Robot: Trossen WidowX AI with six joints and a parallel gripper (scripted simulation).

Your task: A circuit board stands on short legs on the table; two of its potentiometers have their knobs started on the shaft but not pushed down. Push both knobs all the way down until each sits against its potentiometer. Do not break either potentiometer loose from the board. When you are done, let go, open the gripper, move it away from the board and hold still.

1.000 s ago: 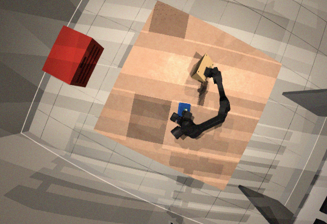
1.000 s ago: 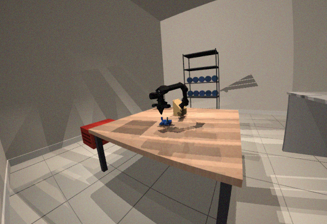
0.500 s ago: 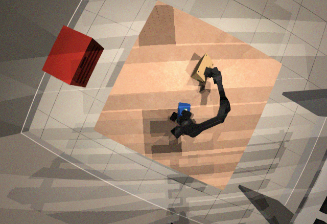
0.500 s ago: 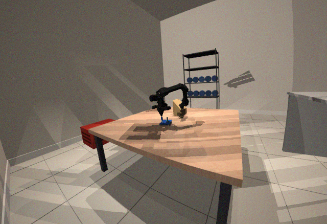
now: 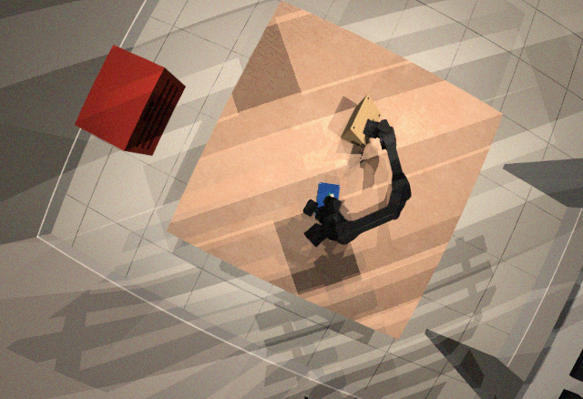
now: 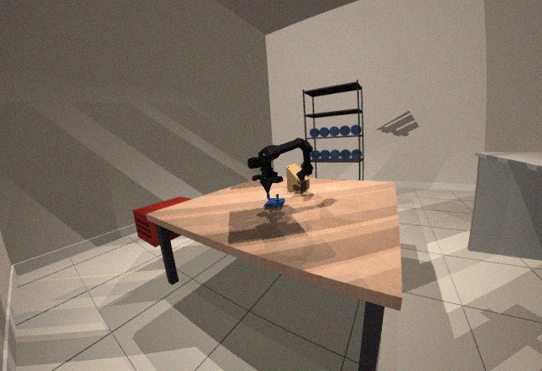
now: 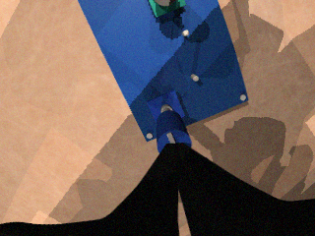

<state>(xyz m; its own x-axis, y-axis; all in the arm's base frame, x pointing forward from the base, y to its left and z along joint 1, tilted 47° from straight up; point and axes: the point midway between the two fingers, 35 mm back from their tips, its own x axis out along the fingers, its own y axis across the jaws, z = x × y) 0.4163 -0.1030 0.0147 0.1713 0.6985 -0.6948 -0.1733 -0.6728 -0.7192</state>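
The blue circuit board (image 5: 322, 189) (image 6: 272, 204) (image 7: 123, 54) stands on the table. At one end is a blue potentiometer (image 7: 155, 105) with a blue knob (image 6: 268, 196) (image 7: 169, 129) marked by a pale line; a bit of grey shaft shows between them, so the knob stands up off its base. The gripper (image 6: 268, 192) (image 7: 176, 145) is shut and empty, pointing down, its tips at the knob's top, seemingly touching. A green potentiometer (image 7: 156, 10) is cut off at the wrist view's top edge; its knob (image 6: 277, 196) stands upright, its seating unclear.
A tan angled block (image 5: 363, 118) (image 6: 292, 179) stands by the arm's far end. Small pale pegs (image 7: 195, 78) and corner screws (image 7: 242, 97) are on the board. A red box (image 5: 123, 97) (image 6: 148, 227) lies beyond the table's edge.
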